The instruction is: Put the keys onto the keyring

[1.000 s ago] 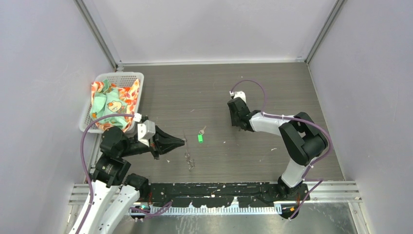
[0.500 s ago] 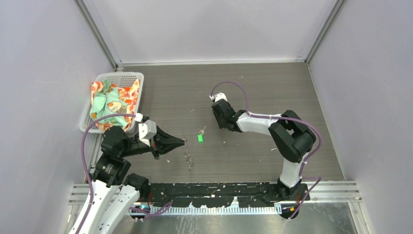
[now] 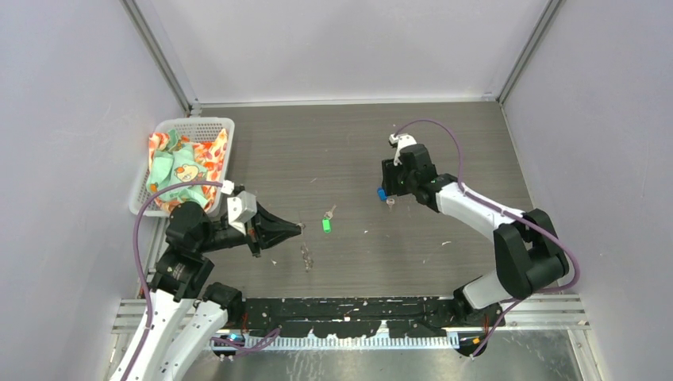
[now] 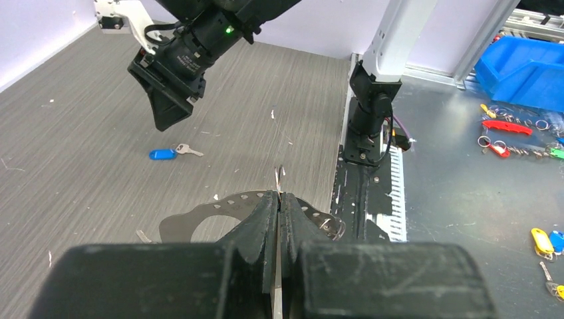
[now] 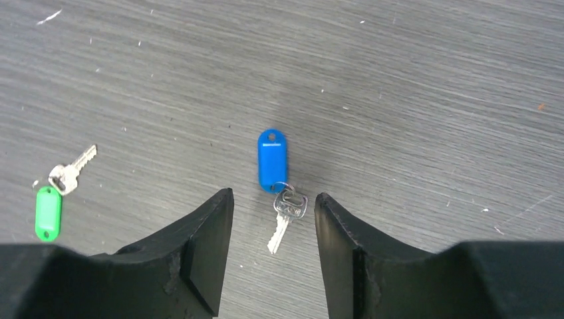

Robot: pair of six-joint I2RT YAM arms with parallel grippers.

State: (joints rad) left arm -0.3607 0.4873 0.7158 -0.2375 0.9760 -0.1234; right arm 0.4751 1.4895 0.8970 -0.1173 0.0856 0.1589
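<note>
Holding cloth (image 3: 184, 168), basket (image 3: 196, 123) sits left of green key (image 3: 326, 223).

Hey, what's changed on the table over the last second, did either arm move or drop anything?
The right gripper swung left toward the green-tagged key, then back right and farther out, opening wider. The blue-tagged key now lies bare on the table below its open jaws; earlier the arm hid that spot. The left gripper, shut on the keyring, and the green-tagged key stayed put.

Green key (image 3: 326, 225) central, blue key (image 3: 382, 193) to its right, keyring (image 3: 305, 255) perhaps nearer
</note>
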